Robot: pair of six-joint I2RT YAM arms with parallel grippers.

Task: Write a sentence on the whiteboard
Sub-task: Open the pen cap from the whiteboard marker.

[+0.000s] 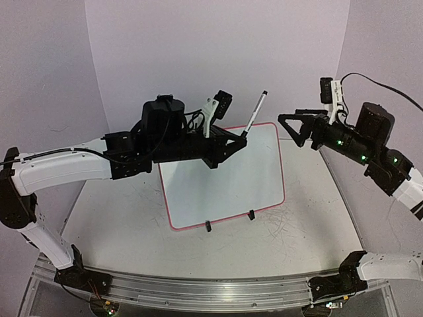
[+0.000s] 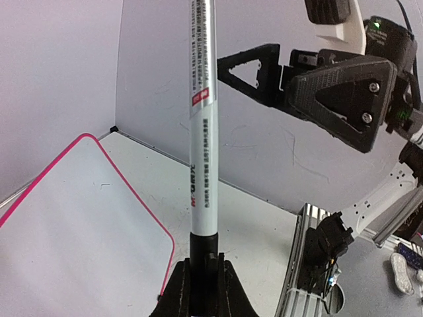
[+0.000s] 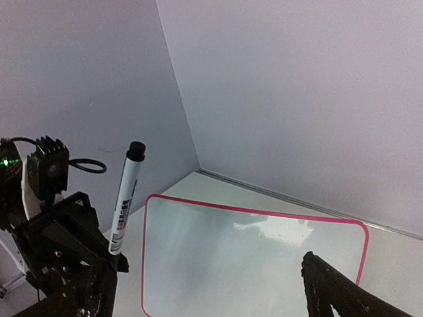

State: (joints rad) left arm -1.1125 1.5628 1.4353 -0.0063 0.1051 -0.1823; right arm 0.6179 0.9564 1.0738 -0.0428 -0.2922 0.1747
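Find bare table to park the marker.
Bare table left of the whiteboard and in front of it, down to the rail. Crowded over the board's far edge: left gripper holding the marker, right gripper open nearby.

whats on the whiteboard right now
Nothing visible: the whiteboard looks blank where exposed, no writing. The left gripper, shut on a marker, blocks its far-left corner in the top view.

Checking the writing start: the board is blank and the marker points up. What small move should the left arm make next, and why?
Probably lower the marker, still pointing up, to where the right gripper can take its free end. The marker points up over the board's far edge, touching nothing, and no writing shows.
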